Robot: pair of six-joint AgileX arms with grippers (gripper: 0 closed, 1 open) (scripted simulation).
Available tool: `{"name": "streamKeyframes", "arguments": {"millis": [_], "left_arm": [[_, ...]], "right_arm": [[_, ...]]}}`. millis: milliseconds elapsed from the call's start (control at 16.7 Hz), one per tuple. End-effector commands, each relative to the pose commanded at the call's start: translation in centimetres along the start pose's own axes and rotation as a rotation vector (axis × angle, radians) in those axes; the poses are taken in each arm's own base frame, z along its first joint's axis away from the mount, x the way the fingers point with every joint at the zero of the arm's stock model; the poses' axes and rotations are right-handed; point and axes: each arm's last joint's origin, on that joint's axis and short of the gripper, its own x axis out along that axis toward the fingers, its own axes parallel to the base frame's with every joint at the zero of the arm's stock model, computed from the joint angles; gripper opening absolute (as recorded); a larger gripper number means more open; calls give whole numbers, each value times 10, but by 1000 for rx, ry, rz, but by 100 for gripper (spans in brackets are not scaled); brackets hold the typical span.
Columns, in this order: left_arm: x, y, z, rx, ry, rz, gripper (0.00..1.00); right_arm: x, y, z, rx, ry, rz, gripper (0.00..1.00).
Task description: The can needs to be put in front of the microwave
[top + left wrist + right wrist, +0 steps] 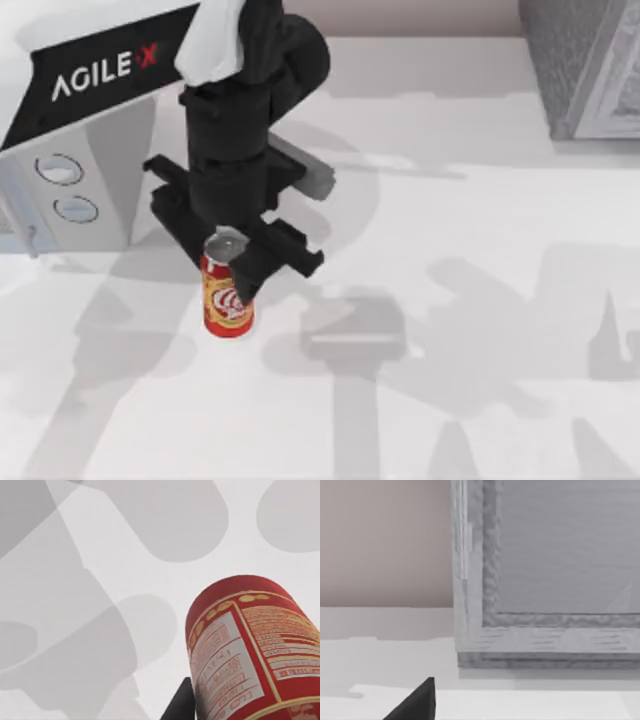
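Top view: my left gripper (236, 262) clamps the small red and yellow can (227, 300) just right of the pale grey-white boxy microwave's (85, 185) dialled front, seemingly mid-carry.

Left wrist view: can held; bench (100, 555) below. Next, I judge: lower, release.

Right wrist view: speckled grey box (545, 575); right gripper's opening untellable.

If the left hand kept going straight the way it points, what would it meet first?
Probably the table. The left hand points down at the can, which it seems to hold; whether the can already stands there is unclear.

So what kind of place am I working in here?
Likely a simulated tabletop test scene with a kitchen theme: a plain white table, a microwave, a speckled grey box, and a can at the left gripper.
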Motion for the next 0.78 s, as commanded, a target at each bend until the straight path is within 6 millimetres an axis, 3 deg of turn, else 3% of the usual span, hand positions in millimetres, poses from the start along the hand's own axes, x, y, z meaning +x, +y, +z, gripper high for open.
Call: {"name": "streamKeyframes", "arguments": {"millis": [300, 540, 780], "left_arm": [[20, 79, -99, -141, 127, -104, 0], [37, 120, -180, -303, 107, -166, 0], [46, 154, -242, -500, -23, -137, 0]], "right_arm": [[0, 0, 0, 0, 0, 0, 100], [0, 0, 0, 0, 0, 0, 100], [0, 0, 0, 0, 0, 0, 100]]}}
